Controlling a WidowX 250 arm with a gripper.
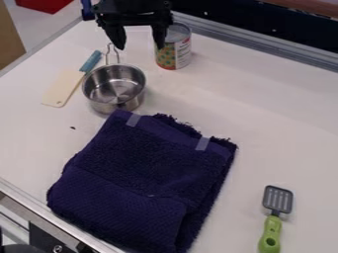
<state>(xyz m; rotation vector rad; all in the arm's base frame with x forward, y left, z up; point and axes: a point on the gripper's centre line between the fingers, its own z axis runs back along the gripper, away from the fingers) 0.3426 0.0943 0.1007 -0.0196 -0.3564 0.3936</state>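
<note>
Left of the steel pot [125, 103], past the white table [264, 118] and its metal edging [264, 43], are a brown panel [9, 42] and a red object [43, 4]. A cream, blue-handled utensil [64, 88] lies just beside the pot, which sits in front of the claw [139, 45], whose fingers are spread, empty. A folded navy towel [145, 173] is before the pot, a can [174, 52] behind-right, a green-handled spatula [271, 230] farther front-right.

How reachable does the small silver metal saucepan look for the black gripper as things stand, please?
Probably yes: the black gripper hangs open near the small silver metal saucepan, whose top is uncovered, though the printed metal can stands close by.
</note>
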